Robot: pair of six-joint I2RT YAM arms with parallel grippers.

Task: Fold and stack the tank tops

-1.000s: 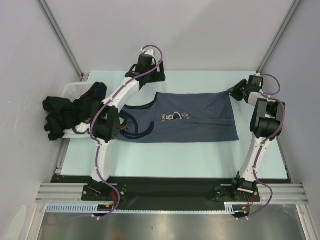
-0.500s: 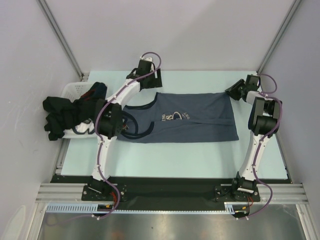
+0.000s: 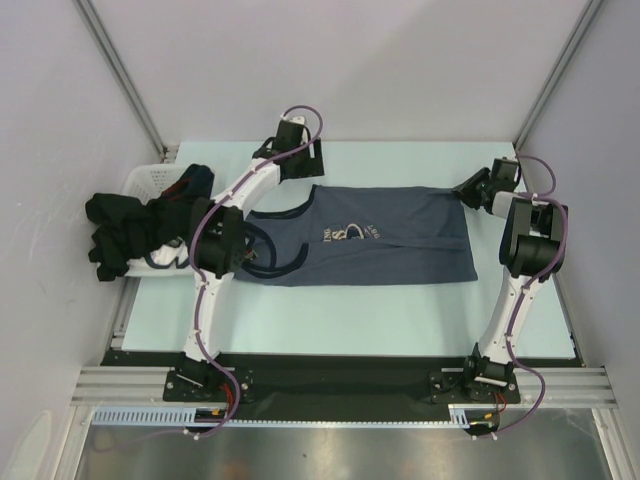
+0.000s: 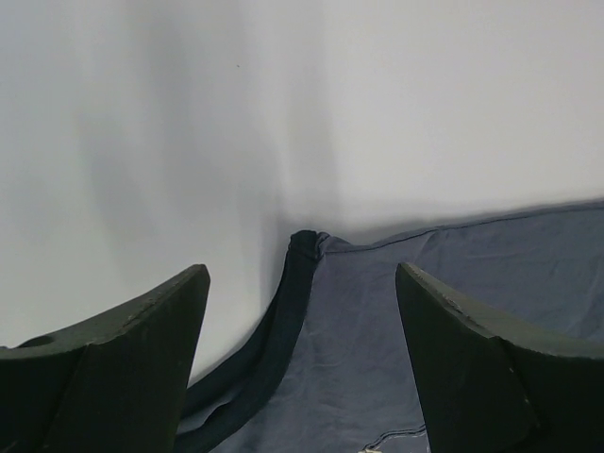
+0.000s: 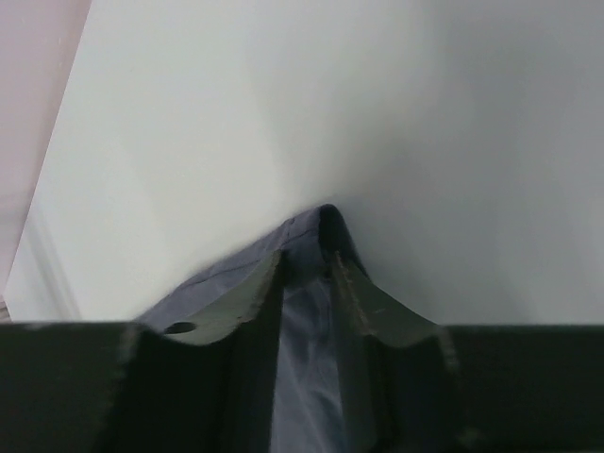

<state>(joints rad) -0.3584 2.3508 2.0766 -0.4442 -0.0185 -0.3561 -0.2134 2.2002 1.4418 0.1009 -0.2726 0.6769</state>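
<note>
Across the middle of the table (image 3: 330, 300) the slate blue-grey tank top (image 3: 400, 245) lies with its near side folded over onto the middle, straps toward the left, hem toward the right, white logo (image 3: 345, 232) facing up. At its far right hem corner the right tool (image 5: 307, 257) has its jaws drawn narrow with the cloth pinched between them, and the corner is pulled up into a small peak. The left tool (image 4: 302, 278) hangs over the far shoulder strap (image 4: 278, 326), jaws wide, gripping nothing. At the table's left edge the black tank top (image 3: 120, 235) lies heaped over a white basket (image 3: 145, 178), apart from the blue one.
</note>
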